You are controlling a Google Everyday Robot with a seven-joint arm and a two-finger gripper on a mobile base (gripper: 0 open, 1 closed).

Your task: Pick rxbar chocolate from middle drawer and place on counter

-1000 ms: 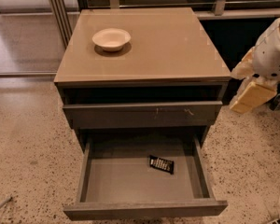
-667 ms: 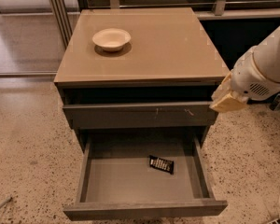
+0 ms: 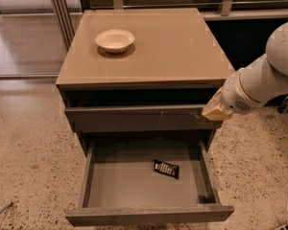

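The rxbar chocolate (image 3: 166, 168), a small black bar with pale marks, lies flat in the pulled-out middle drawer (image 3: 93, 188), right of its middle. The counter (image 3: 168, 47) is the tan top of the grey cabinet. My gripper (image 3: 214, 111) comes in from the right on a white arm. It hangs beside the cabinet's right front corner, level with the upper drawer front, above and to the right of the bar. It holds nothing that I can see.
A white bowl (image 3: 114, 40) stands on the counter at the back left. The drawer front above (image 3: 134, 118) is closed. Speckled floor (image 3: 29, 147) surrounds the cabinet. A glass partition with metal posts (image 3: 60, 8) stands behind on the left.
The arm has swung left and down from the right edge of the view, bringing the gripper close to the cabinet's right front corner. The bar and bowl have not moved.
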